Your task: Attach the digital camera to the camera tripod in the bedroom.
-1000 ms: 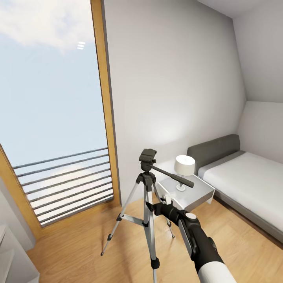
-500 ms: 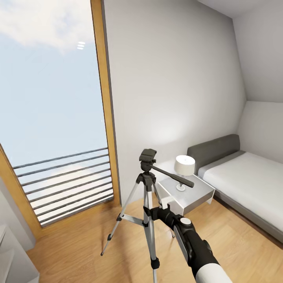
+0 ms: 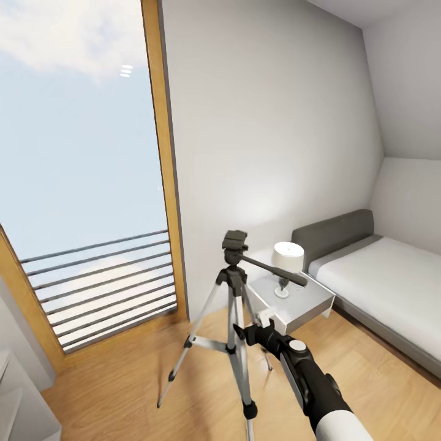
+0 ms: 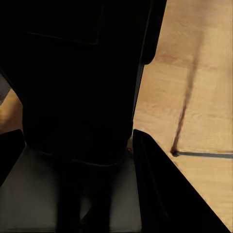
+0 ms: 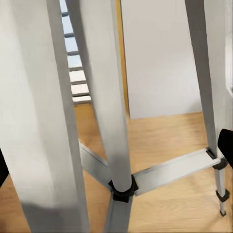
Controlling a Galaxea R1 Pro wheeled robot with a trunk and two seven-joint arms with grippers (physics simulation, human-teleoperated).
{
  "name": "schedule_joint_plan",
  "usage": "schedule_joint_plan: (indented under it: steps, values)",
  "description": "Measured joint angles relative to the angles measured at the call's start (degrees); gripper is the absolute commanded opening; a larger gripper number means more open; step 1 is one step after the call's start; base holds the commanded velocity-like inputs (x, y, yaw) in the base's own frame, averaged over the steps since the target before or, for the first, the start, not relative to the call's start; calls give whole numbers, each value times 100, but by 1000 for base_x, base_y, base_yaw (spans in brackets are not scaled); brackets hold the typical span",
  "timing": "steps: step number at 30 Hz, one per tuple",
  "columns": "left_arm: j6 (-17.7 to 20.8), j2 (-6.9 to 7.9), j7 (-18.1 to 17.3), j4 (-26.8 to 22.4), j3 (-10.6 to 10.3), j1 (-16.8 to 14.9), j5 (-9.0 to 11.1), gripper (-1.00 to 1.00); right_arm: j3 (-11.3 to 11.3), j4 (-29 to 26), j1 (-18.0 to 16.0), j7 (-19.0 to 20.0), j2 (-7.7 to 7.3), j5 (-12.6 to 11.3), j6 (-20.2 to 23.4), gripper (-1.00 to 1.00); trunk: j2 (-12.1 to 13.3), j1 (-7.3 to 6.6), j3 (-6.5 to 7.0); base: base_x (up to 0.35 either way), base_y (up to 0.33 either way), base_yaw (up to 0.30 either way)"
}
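The camera tripod (image 3: pixel 234 288) stands on the wood floor in front of the window, silver legs spread, black head and pan handle on top. My right gripper (image 3: pixel 244 332) is low on the stand, at a leg just above the spreader braces. In the right wrist view the silver legs (image 5: pixel 114 121) are very close, and the dark fingertips (image 5: pixel 226 145) sit far apart at the picture's sides, so the gripper is open around a leg. In the left wrist view a plain black body, the digital camera (image 4: pixel 73 82), sits between the fingers of my left gripper (image 4: pixel 77 155), which is shut on it.
A grey nightstand (image 3: pixel 294 303) with a white lamp (image 3: pixel 288 258) stands just behind the tripod, and the low bed (image 3: pixel 380 282) is to its right. The tall wood-framed window (image 3: pixel 164 184) with railing bars is on the left. A grey piece of furniture (image 3: pixel 18 398) sits at the lower left.
The right gripper has slid to the right, and the tripod has shifted right with it, its head and near foot both displaced. The room has not moved.
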Motion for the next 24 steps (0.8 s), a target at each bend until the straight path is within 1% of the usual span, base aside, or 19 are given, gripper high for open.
schedule_joint_plan:
  steps: [7, 9, 17, 24]
  values:
    - [206, -9, 203, -128, -192, 106, -111, -100, 11, -37, 0, -2, -226, 6, -1, 100, 0, 0, 0, 0, 0, 0]
    - [261, 13, 260, -191, -259, 112, -146, -100, 10, -41, 0, 6, -252, 5, -1, 100, 0, 0, 0, 0, 0, 0]
    - [477, 261, 491, -438, -516, 122, -292, -100, 13, -50, 0, 26, -275, 8, -1, 100, 0, 0, 0, 0, 0, 0]
    - [682, 451, 702, -659, -523, 123, -430, -100, 16, -51, 0, 97, -308, 1, -1, 100, 0, 0, 1, 0, 0, 0]
